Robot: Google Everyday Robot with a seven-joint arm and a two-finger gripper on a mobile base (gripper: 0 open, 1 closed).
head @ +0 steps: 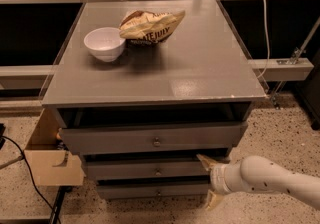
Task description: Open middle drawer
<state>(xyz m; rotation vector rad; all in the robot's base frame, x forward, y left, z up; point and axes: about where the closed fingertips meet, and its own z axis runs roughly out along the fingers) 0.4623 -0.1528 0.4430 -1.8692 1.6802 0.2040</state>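
The grey cabinet (150, 88) has three stacked drawers. The middle drawer (135, 170) is a flat grey front with a small round metal knob (158, 171) at its centre, and it looks shut. My gripper (209, 181) is at the right end of that drawer front, to the right of the knob. Its pale fingers (204, 160) are spread apart, one above the other, and hold nothing. The white arm (270, 178) comes in from the lower right.
The top drawer (115, 139) stands out a little further than the others, and the lowest drawer (150, 191) is below. A white bowl (104, 43) and a crumpled chip bag (151, 26) lie on the cabinet top. A cardboard box (50, 160) and a black cable (27, 178) are on the floor at the left.
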